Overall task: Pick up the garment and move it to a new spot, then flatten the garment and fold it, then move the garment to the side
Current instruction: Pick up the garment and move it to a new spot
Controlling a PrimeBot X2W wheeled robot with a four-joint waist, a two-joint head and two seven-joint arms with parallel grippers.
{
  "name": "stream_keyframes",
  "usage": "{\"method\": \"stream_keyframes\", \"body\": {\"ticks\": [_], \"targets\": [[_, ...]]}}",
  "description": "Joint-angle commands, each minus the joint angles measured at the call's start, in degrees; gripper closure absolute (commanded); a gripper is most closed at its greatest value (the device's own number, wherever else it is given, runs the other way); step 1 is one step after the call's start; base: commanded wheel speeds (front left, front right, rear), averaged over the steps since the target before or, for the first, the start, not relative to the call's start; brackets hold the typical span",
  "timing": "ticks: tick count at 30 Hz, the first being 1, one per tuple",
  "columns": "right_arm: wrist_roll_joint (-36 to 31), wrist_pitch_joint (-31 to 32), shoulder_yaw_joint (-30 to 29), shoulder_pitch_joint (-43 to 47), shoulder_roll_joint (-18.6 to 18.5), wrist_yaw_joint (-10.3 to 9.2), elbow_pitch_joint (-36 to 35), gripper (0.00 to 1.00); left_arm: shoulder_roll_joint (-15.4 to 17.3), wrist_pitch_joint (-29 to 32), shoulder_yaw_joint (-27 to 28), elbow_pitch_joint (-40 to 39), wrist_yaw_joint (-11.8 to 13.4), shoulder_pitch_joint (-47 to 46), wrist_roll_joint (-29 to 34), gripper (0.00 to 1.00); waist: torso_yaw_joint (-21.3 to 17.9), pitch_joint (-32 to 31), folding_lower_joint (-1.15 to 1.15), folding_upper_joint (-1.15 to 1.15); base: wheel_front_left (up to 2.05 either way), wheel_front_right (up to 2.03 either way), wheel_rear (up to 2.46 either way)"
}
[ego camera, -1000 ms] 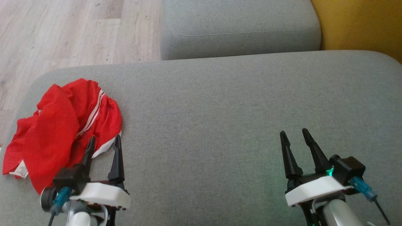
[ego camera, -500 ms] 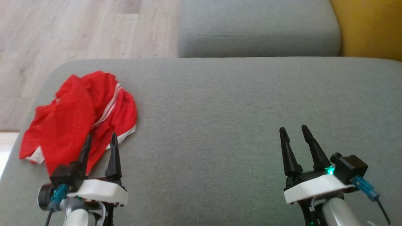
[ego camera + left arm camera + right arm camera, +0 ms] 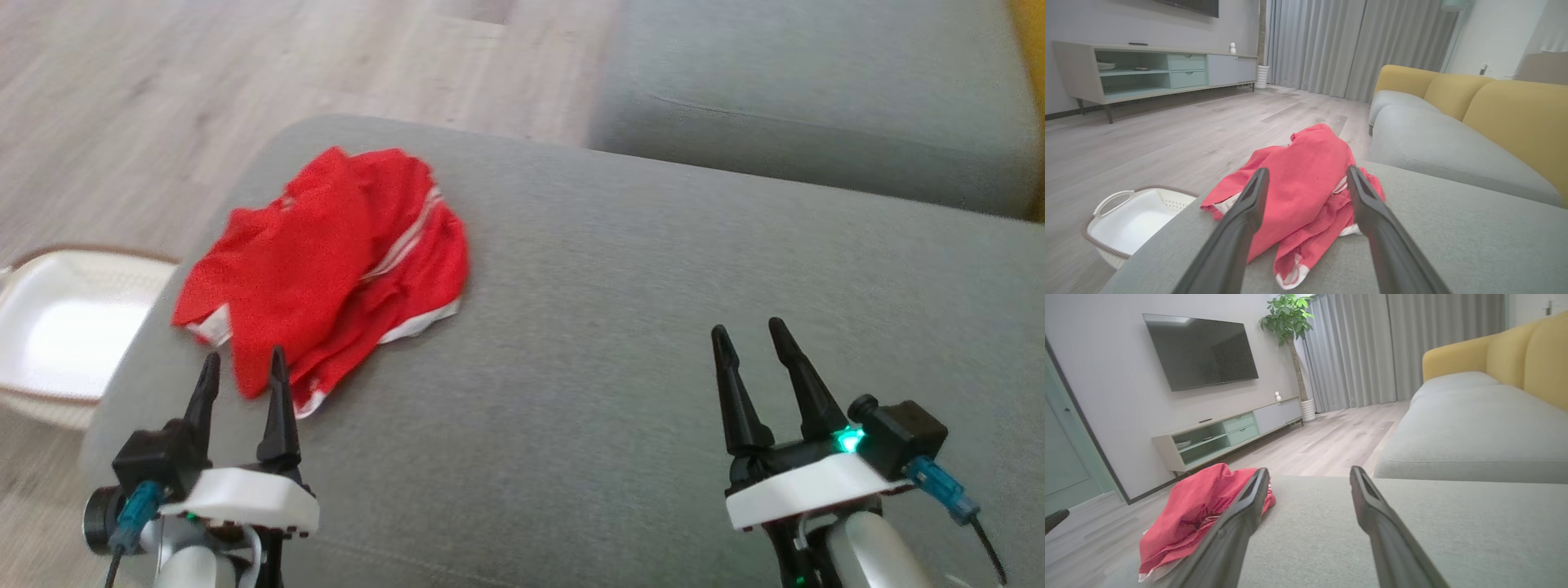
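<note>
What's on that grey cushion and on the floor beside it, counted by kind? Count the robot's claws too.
Red garment: 1
White basket: 1
End effectors: 2, left and right
Total: 4

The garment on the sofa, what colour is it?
Red with white stripes and white trim; the garment shows best in the head view.

The left gripper [image 3: 245, 356] and right gripper [image 3: 747, 328] have black tapered fingers [image 3: 804, 384], white housings [image 3: 804, 490] and teal cable plugs [image 3: 939, 488]. A green light [image 3: 847, 441] glows at 1 o'clock on the right housing.
</note>
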Motion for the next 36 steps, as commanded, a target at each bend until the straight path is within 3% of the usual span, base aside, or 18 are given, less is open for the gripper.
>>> {"method": "stream_keyframes", "body": {"ticks": [1,8,14,31,36], "targets": [[0.1,-0.6,1.4,-1.5,0.2,0.44,-2.3,0.0,0.8,-0.7,2.1,-1.6,0.0,-2.8,0.2,0.0,2.8,-0.1,0.0,0.0,0.0,0.0,0.0],[0.4,-0.6,1.9,-1.4,0.3,0.44,-3.0,0.0,0.8,-0.7,3.0,-1.4,-0.3,-2.5,0.6,0.0,7.4,0.1,0.0,0.0,0.0,0.0,0.0],[0.5,-0.6,2.5,-1.6,0.3,0.44,-2.7,0.0,0.8,-0.7,3.6,-1.1,-0.8,-2.6,0.7,0.0,8.8,0.1,0.0,0.0,0.0,0.0,0.0],[0.8,-0.6,3.4,-1.8,0.1,0.44,-2.3,0.0,0.8,-0.7,5.2,0.4,-0.9,-3.4,1.2,0.0,6.9,0.0,0.0,0.0,0.0,0.0,0.0],[0.7,-0.6,3.7,-2.3,-0.1,0.44,-2.6,0.0,1.3,-0.5,5.5,2.8,-2.7,-6.4,-1.5,0.0,5.1,0.6,0.0,0.0,0.0,0.0,0.0]]}}
